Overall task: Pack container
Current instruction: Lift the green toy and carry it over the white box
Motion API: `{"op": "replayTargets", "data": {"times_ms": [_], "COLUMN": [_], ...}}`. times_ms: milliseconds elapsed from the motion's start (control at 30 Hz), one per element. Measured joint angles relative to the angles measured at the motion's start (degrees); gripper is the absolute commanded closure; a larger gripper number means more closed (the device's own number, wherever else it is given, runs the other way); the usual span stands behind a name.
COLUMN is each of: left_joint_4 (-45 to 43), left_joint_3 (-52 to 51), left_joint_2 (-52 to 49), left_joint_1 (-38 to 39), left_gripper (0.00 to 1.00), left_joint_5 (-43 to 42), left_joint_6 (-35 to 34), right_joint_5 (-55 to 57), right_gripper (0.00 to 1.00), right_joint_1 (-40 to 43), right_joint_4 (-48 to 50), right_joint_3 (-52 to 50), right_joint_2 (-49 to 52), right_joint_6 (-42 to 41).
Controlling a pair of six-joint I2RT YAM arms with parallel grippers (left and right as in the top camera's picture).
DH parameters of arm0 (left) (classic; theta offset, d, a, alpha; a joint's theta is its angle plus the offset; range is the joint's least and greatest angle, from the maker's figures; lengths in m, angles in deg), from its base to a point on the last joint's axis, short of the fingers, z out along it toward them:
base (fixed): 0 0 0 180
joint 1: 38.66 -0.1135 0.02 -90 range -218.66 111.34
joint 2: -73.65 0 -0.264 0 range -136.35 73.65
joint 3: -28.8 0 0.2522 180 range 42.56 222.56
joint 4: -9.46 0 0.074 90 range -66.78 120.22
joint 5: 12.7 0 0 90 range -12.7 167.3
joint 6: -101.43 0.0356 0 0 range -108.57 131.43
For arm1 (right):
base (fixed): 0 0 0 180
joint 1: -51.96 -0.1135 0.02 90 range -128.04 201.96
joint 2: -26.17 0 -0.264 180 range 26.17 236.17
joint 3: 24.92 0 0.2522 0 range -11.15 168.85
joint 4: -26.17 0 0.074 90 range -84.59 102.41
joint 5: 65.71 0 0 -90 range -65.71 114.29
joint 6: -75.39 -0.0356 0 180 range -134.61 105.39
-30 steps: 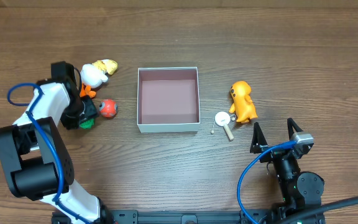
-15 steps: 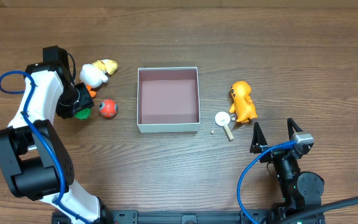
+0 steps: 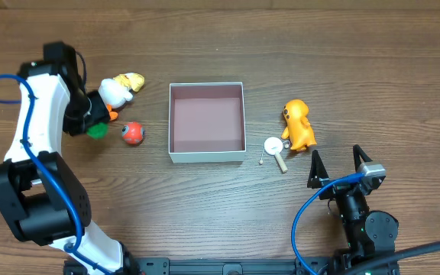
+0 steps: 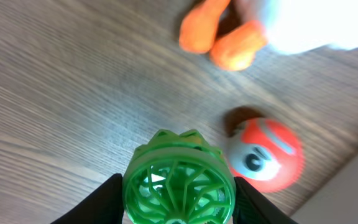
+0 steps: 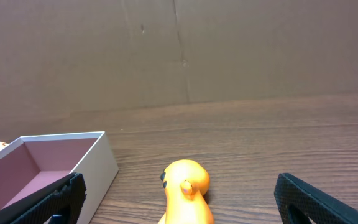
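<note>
1. Currently the left gripper (image 4: 178,202) is clamping a green lattice toy (image 4: 179,180) between its fingers (image 4: 107,200) (both are pressing against the toy's sides in the left wrist view).
2. Seen from overhead, that gripper is hanging over the left part of the table (image 3: 205,221), just beside the orange feet of a white duck (image 3: 113,92).
3. A yellow toy (image 3: 131,80) is lying against the duck on its right.
4. A red ball toy (image 3: 133,133) is sitting between the green lattice toy and the container (image 3: 206,157), touching neither.
5. The container is standing upright in the middle of the table, its pink inside facing the overhead camera, well apart from both grippers.
6. An orange figure (image 3: 299,124) is lying to the right of the container, near it but not touching.
7. A small white round piece (image 3: 273,145) with a pale stick is lying just beside the orange figure, between it and the container's near right corner.
8. The right gripper (image 3: 335,162) is waiting near the front right of the table, its jaws standing wide apart and pointing towards the orange figure.
</note>
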Motion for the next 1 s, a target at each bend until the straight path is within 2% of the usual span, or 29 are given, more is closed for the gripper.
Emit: {"op": "replayTargets", "data": {"times_ms": [167, 500, 800, 1000], "left_joint_4": [4.2, 5.6, 5.5, 5.5], "left_joint_3": [7.0, 15.6, 18.6, 18.6], "left_joint_2": [0.0, 0.0, 0.0, 0.0], "left_joint_1": [3.0, 16.7, 28.0, 32.8], "left_gripper": [0.47, 0.46, 0.46, 0.46], "left_joint_5": [0.0, -0.9, -4.3, -4.5], "left_joint_6": [0.3, 0.4, 0.2, 0.2], "right_joint_5": [0.0, 0.0, 0.0, 0.0], "right_gripper": [0.0, 0.0, 0.0, 0.0], "right_joint_1": [0.0, 0.0, 0.0, 0.0], "right_joint_4": [0.0, 0.0, 0.0, 0.0], "right_joint_3": [0.0, 0.0, 0.0, 0.0], "right_joint_2": [0.0, 0.0, 0.0, 0.0], "right_joint_6": [0.0, 0.0, 0.0, 0.0]}}
